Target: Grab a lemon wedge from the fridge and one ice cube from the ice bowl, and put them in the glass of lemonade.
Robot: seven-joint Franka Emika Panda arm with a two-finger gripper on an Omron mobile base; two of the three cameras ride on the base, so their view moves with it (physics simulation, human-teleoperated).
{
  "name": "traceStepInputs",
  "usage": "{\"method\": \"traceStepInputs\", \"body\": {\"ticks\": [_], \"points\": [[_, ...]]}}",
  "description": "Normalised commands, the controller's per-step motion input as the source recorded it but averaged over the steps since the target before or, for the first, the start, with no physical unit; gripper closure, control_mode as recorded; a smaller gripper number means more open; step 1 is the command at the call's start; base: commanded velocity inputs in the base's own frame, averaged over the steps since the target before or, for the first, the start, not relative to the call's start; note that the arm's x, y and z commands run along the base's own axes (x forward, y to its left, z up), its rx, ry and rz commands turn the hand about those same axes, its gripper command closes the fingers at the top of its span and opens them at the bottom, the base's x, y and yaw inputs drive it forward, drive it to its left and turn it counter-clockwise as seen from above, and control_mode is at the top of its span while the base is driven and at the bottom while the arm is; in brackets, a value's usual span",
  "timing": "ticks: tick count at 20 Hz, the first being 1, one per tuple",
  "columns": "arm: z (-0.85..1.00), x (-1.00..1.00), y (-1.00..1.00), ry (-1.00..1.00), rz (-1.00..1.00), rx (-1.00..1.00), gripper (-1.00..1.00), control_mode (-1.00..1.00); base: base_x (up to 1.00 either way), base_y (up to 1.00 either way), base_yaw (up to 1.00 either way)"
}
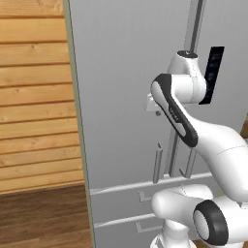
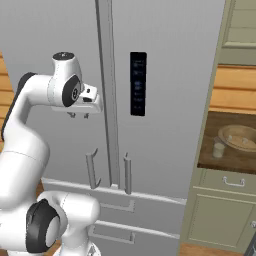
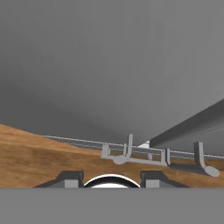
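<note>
Your arm point(image 2: 30, 125) rises from its base, bends at a dark-banded elbow and reaches forward toward the fridge point(image 2: 165, 45), which serves here as the landmark. The forearm leans up and toward the fridge's central seam, and the wrist turns so the hand point(image 2: 79, 115) sits level, just in front of the left door, beside the seam and above the two vertical bar handles. Your hand points down along the door face. From the right base camera its two short fingers point(image 2: 73, 115) hang below the white palm with a gap between them, nothing held. In the hand camera both dark fingertips point(image 3: 70, 177) stand apart, about half spread.
</note>
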Motion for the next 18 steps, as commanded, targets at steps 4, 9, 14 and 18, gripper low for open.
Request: {"method": "traceStepInputs", "body": {"ticks": [4, 9, 14, 18], "points": [[-0.02, -0.19, 0.00, 0.05, 0.00, 0.00, -1.00, -1.00, 0.00, 0.00, 0.00], [-0.04, -0.27, -0.03, 0.03, 0.00, 0.00, -1.00, -1.00, 0.00, 0.00, 0.00], [-0.23, -0.63, -0.07, 0.00, 0.00, 0.00, -1.00, -1.00, 0.00, 0.00, 0.00], [-0.34, -0.43, -0.09, 0.03, 0.00, 0.00, -1.00, -1.00, 0.00, 0.00, 0.00]]}}
